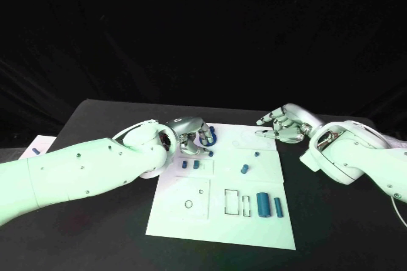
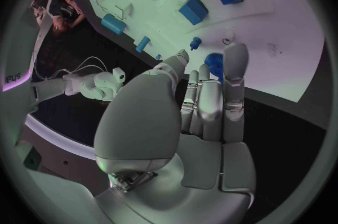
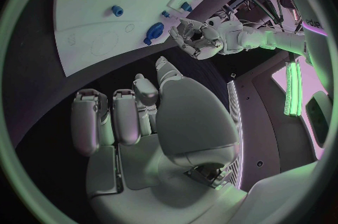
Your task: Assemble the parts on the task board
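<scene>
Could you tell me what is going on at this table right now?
The robot is assembling small blue parts on the white board. Its left hand is over the board's far left corner, fingers at a round blue part there; whether it grips it is unclear. The right hand hovers past the far right corner, holding nothing. Other parts lie on the board.

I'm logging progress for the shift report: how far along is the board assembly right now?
Early. Looks done: a small blue peg seems to stand in the white task board. In hand: the left hand hovers at a round blue part near the far edge; grip unclear. The right hand holds nothing. Left: two blue cylinders lie loose; outlined slots are unfilled.
</scene>
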You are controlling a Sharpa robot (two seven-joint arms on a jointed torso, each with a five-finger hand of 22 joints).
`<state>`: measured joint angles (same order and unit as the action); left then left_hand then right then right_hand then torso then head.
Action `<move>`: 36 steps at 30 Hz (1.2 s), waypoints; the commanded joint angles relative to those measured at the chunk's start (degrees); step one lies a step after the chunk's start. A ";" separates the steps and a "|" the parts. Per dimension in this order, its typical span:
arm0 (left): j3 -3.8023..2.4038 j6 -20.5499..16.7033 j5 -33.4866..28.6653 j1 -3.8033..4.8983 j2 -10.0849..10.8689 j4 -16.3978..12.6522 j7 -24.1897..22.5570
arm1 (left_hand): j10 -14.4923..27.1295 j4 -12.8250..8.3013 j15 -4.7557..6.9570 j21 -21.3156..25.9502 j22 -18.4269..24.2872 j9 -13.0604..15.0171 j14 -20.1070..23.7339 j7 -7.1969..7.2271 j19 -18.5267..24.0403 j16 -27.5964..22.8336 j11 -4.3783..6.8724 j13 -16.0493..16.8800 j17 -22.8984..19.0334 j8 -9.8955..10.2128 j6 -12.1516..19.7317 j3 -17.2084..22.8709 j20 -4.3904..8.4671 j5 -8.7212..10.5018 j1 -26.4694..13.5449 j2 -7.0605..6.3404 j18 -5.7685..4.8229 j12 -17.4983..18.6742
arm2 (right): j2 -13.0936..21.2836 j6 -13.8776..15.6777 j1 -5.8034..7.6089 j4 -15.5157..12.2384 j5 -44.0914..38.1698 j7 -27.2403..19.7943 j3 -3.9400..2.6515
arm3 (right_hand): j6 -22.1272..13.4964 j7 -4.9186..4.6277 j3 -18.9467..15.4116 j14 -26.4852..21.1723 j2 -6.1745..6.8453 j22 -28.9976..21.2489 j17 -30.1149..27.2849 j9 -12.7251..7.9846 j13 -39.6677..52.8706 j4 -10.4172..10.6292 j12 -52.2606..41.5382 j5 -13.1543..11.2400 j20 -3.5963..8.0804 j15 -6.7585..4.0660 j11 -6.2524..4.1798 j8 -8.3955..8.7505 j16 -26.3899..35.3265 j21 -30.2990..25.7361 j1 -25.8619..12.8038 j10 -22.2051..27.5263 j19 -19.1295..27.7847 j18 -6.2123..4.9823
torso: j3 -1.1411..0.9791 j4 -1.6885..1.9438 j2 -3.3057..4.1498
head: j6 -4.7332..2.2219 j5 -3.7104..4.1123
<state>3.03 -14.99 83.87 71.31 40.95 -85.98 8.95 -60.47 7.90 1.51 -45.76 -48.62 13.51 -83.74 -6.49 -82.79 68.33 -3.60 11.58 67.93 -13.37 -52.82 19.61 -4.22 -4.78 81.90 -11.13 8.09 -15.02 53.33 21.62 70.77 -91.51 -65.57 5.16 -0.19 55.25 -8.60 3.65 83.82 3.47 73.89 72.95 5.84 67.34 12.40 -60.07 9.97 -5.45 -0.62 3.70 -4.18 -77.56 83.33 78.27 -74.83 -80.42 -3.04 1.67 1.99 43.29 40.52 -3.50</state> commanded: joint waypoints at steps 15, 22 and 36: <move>0.02 7.07 12.20 -0.29 -3.59 2.15 1.08 | -3.80 1.13 0.86 -14.78 -13.69 -2.73 -3.45 0.25 -3.24 6.86 0.49 -3.43 4.10 3.55 -3.91 0.16 1.11 0.00 -1.08 0.13 -2.25 4.75 | 0.02 -0.26 -0.01 -0.30 -0.36 -0.17 0.00 | 0.38 0.12 -0.45 2.59 -0.41 -0.05 -0.05 0.09 -0.09 0.02 0.13 0.28 0.07 -0.29 -0.29 -0.05 0.38 -0.25 -0.21 -0.02 0.42 -0.52 | -0.02 0.09 -0.02 | 0.28 0.61; 0.00 9.23 12.62 -0.30 -4.69 3.49 1.52 | -5.05 0.55 0.94 -14.63 -13.65 -3.04 -3.45 0.42 -3.15 7.12 0.64 -3.97 3.72 3.99 -5.12 1.53 1.18 -0.04 -0.09 0.76 -2.16 5.82 | 0.03 -0.26 -0.01 -0.37 -0.36 -0.18 0.00 | 0.38 0.12 -0.45 2.59 -0.41 -0.05 -0.05 0.09 -0.09 0.02 0.13 0.28 0.07 -0.29 -0.29 -0.05 0.38 -0.25 -0.21 -0.02 0.42 -0.52 | 0.01 0.00 0.00 | 0.42 0.63; -0.02 9.24 13.08 -0.38 -5.96 5.08 2.41 | -6.40 0.03 0.92 -14.23 -13.46 -3.50 -3.38 0.41 -2.99 7.54 0.70 -4.72 3.34 4.81 -6.18 3.47 1.22 -0.01 0.20 1.29 -2.04 7.47 | 0.08 -0.31 -0.01 -0.46 -0.36 -0.19 0.00 | 0.38 0.12 -0.45 2.59 -0.41 -0.05 -0.05 0.09 -0.09 0.02 0.13 0.28 0.07 -0.29 -0.29 -0.05 0.38 -0.25 -0.21 -0.02 0.42 -0.52 | -0.01 0.10 -0.07 | 0.48 0.69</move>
<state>3.04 -6.87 96.19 70.98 35.22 -80.94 10.90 -66.45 7.82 2.16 -60.35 -62.09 10.05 -83.97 -6.22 -83.94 75.68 -2.87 6.95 71.32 -8.92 -58.57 22.72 -3.47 -4.77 82.09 -10.33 6.27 -7.74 53.42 21.62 70.77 -91.88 -65.57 5.15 -0.19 55.25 -8.60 3.65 83.82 3.47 73.89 72.95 5.87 67.34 12.40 -60.07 9.97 -5.45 -0.62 3.69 -4.18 -77.56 83.33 78.27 -74.83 -80.42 -3.05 1.66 2.09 43.21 41.01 -2.76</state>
